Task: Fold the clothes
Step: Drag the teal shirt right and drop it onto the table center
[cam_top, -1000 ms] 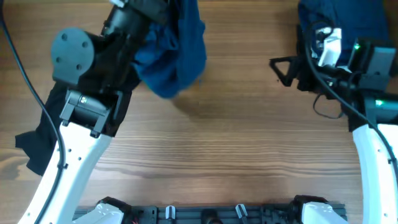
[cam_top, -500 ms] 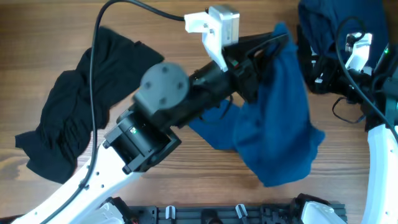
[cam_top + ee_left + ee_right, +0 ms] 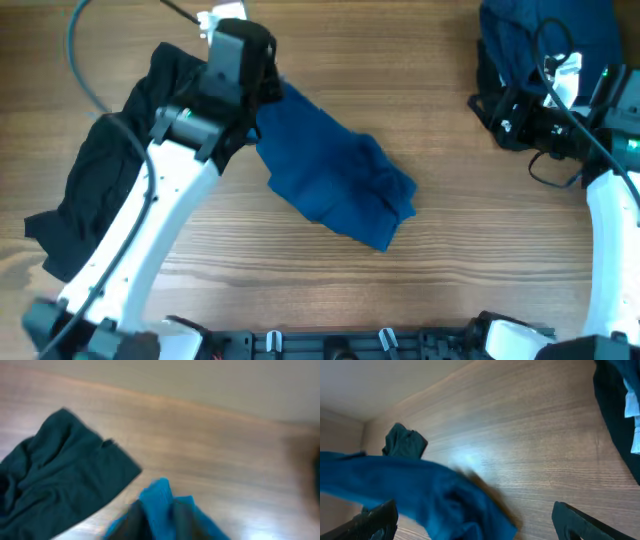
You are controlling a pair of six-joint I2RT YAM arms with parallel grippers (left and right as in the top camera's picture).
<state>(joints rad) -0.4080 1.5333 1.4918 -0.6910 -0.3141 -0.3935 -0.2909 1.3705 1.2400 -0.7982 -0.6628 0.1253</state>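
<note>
The royal-blue garment (image 3: 335,175) hangs wrinkled over the middle of the table. My left gripper (image 3: 266,88) is slightly open around its upper left corner; in the blurred left wrist view the blue cloth (image 3: 160,502) bunches up between the fingers (image 3: 160,519). The black garment (image 3: 100,190) lies crumpled at the left, partly under my left arm, and shows in the left wrist view (image 3: 55,480). My right gripper (image 3: 493,110) is open and empty at the right; its fingers (image 3: 475,512) are spread wide, with the blue garment (image 3: 420,490) beyond them.
A pile of navy and dark clothes (image 3: 545,30) sits at the back right, just behind my right gripper, and shows at the right edge of the right wrist view (image 3: 620,410). Bare wood table (image 3: 480,250) lies at the front right.
My left arm has swung the blue garment from the back, out to the right, then back left, and its far end now rests on the table. The right arm has barely moved.
</note>
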